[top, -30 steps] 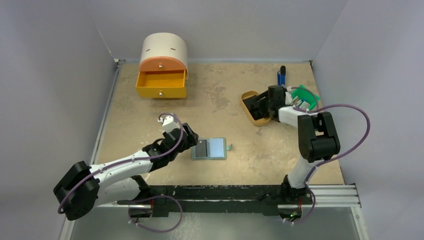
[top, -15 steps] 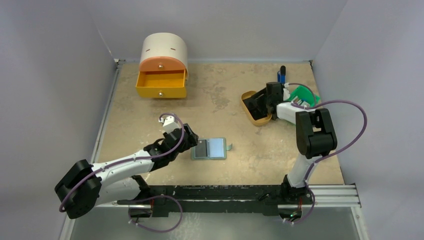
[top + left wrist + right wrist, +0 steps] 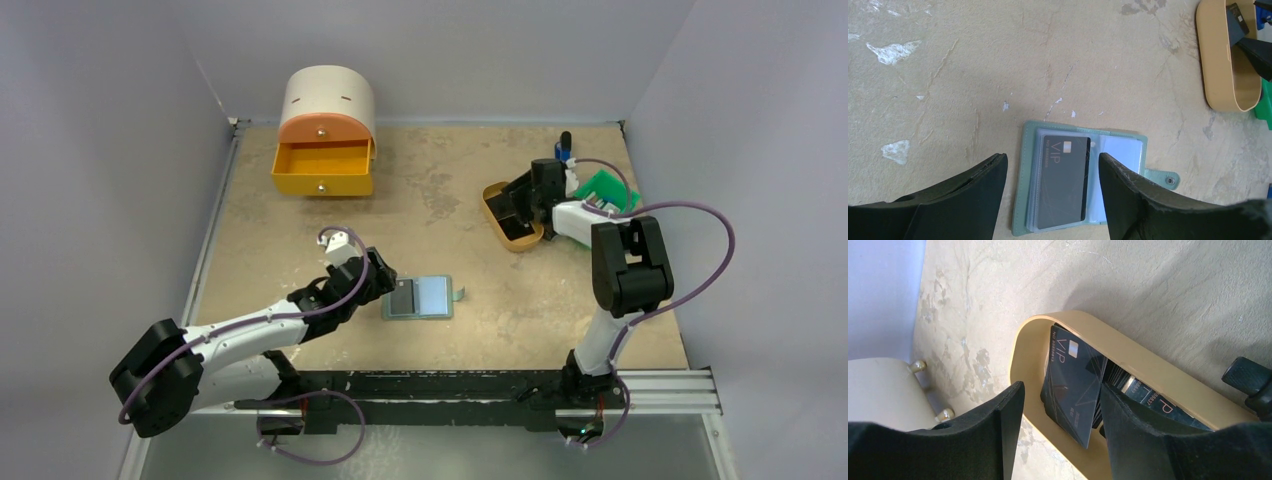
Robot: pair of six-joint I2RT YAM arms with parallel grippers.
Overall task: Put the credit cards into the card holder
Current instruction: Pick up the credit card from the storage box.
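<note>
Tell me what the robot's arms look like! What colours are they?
The left arm and the right arm are smooth white tubes joined by chunky black joints. A thin purple cable loops along each one. The left gripper and the right gripper each have two thick, matte black fingers with rounded edges.

Your top view looks down from high above and behind the near edge of the table (image 3: 430, 200), far enough off to take in all of it. Your left wrist view looks steeply down between its own fingers (image 3: 963, 200) from close over the holder (image 3: 1023, 180), with the tray (image 3: 1228, 60) in its upper right corner. Your right wrist view peers from very close into that same tray, and the top view shares holder and tray with both.
</note>
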